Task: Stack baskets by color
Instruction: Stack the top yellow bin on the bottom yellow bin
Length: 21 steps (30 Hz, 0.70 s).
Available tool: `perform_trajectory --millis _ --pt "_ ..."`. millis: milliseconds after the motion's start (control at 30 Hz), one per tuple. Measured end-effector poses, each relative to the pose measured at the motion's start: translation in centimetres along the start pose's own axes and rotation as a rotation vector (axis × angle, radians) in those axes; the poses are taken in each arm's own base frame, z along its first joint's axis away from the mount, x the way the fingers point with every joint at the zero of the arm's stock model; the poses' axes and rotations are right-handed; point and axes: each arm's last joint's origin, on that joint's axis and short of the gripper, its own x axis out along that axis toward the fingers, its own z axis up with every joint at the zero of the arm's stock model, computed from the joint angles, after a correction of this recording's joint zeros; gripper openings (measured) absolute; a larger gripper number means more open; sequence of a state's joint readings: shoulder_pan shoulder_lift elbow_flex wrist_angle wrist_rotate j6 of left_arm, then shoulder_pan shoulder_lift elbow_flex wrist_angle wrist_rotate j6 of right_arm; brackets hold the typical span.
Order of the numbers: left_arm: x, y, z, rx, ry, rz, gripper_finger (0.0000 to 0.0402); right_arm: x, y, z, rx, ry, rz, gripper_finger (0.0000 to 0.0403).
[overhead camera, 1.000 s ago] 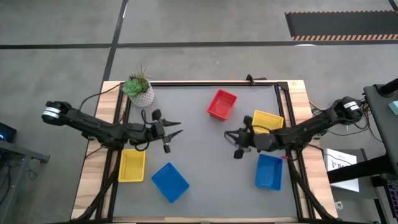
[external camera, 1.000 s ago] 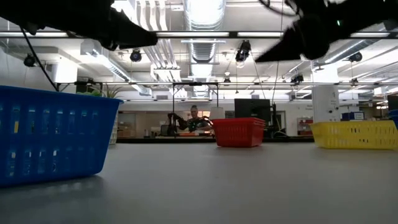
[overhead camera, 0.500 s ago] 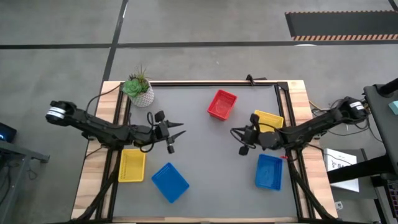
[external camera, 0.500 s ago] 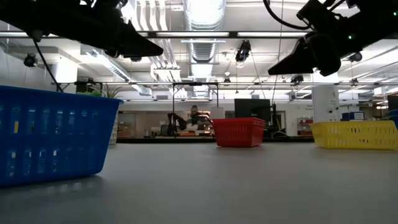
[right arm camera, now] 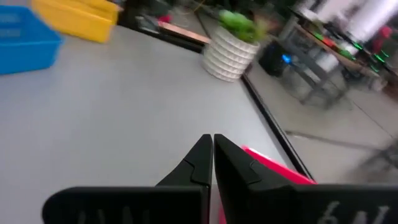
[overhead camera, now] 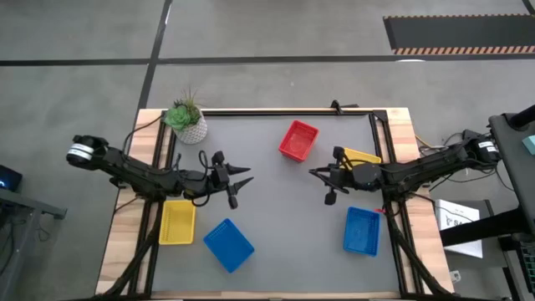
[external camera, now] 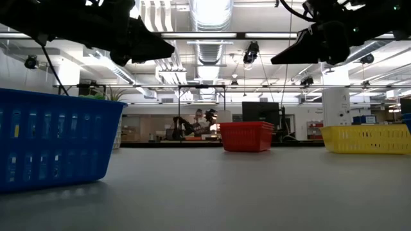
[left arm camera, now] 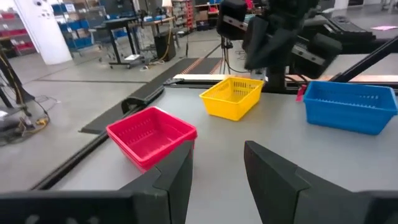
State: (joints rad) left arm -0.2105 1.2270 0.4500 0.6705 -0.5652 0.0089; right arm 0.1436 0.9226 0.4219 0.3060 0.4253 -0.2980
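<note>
- Red basket [overhead camera: 298,140] near table [overhead camera: 276,217] far edge: thin perforated plastic, judged light, stiff; rim wall best pinched.
- Left gripper [overhead camera: 243,175]: jaws apart, empty.
- Right gripper [overhead camera: 313,173]: jaws closed, empty.

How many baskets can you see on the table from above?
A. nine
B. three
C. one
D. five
D: the high view shows a red basket, a yellow basket beside a blue basket on the left, and another yellow basket and another blue basket on the right.
</note>
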Motion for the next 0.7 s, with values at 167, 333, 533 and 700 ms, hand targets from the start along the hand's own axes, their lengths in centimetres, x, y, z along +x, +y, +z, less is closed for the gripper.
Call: perform_trajectory --millis 167,333,533,700 --pt "0.1 -0.2 -0.3 0.005 0.011 -0.006 0.013 -0.4 -0.8 0.8 0.143 0.195 -0.094 0.0009" --pt "0.0 -0.1 -0.2 0.057 0.009 0.012 0.013 -1.5 -1.7 1.7 0.373 0.516 -0.116 0.0014" --pt "0.0 -0.1 -0.3 0.065 0.009 0.013 0.013 -2.4 -2.1 1.5 0.429 0.836 -0.095 0.0066" --pt "-0.1 0.0 -0.6 0.073 0.019 0.013 0.013 -2.1 -2.4 1.1 0.52 1.018 -0.052 0.012"
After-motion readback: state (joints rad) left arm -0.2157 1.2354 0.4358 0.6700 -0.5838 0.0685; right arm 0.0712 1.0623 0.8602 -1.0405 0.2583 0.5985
